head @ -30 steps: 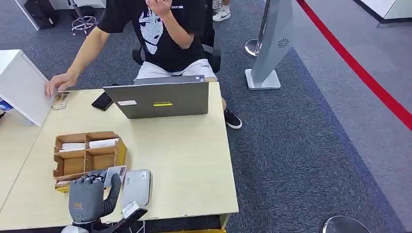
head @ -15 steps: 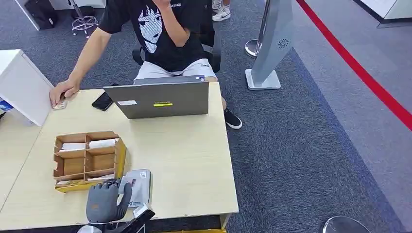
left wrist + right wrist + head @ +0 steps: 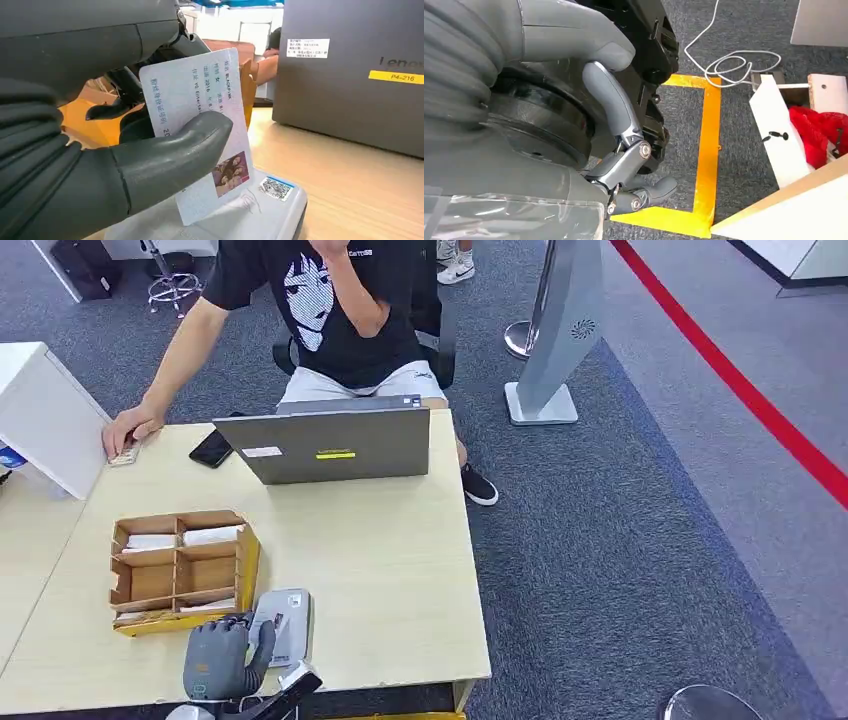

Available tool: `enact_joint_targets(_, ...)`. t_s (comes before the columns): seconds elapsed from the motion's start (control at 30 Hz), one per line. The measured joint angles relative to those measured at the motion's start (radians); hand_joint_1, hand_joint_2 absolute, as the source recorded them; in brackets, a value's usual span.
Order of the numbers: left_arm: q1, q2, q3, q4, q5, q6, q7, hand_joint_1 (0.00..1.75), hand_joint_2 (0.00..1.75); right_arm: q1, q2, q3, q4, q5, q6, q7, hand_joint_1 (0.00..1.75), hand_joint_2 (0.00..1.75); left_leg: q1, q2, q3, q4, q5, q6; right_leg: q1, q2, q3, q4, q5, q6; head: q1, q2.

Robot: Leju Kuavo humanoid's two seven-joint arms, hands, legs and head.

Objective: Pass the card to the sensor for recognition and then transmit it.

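Card (image 3: 200,115) pinched in left robot hand (image 3: 218,665), just above sensor (image 3: 260,210)

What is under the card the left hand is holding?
The card, pinched by the left hand, hangs over the grey sensor pad on the table. A QR sticker shows on the pad; the card and thumb cover whether they touch.
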Motion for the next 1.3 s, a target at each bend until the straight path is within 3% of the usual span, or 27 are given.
enact_joint_targets(0.23,0.021,-0.006,-0.010,-0.110,-0.034,0.000,0.001,1.75,1.75,0.000,0.000,0.000,0.000,0.006,0.003,0.000,0.00,1.75,0.000,0.000,0.000,0.000,0.000,0.000,0.000,0.000,0.000,0.000,0.000,0.000,0.000,0.000)
enact_joint_targets(0.43,0.024,-0.001,-0.043,-0.261,-0.075,-0.009,0.049,1.75,1.75,-0.004,0.000,0.005,0.000,0.020,0.010,0.007,0.00,1.75,0.000,0.000,0.000,0.000,0.000,0.000,0.000,0.000,0.000,0.000,0.000,0.000,0.000,0.000)
enact_joint_targets(0.6,-0.015,0.017,-0.045,-0.349,-0.012,-0.046,0.074,1.75,1.75,-0.010,0.000,0.014,0.000,0.037,0.017,0.014,0.00,1.75,0.000,0.000,0.000,0.000,0.000,0.000,0.000,0.000,0.000,0.000,0.000,0.000,0.000,0.000)
enact_joint_targets(0.73,-0.061,0.040,-0.036,-0.376,0.025,-0.063,0.076,1.75,1.75,-0.014,0.000,0.025,0.000,0.048,0.017,0.021,0.00,1.75,0.000,0.000,0.000,0.000,0.001,0.000,0.000,0.000,0.000,0.000,0.000,0.000,0.000,0.000)
enact_joint_targets(1.0,-0.154,0.078,0.029,-0.376,-0.002,-0.059,0.092,1.75,1.75,-0.022,0.000,0.051,0.001,0.068,0.026,0.035,0.00,1.75,0.000,0.000,0.000,0.000,0.001,0.000,0.000,0.000,0.000,0.000,0.000,0.000,0.000,0.000)
enact_joint_targets(1.3,-0.180,0.087,0.063,-0.368,-0.008,-0.052,0.094,1.75,1.75,-0.028,0.000,0.063,0.005,0.070,0.032,0.034,0.00,1.75,0.000,0.000,0.000,0.000,0.000,0.000,0.000,0.000,0.000,0.000,0.000,0.000,0.000,0.000)
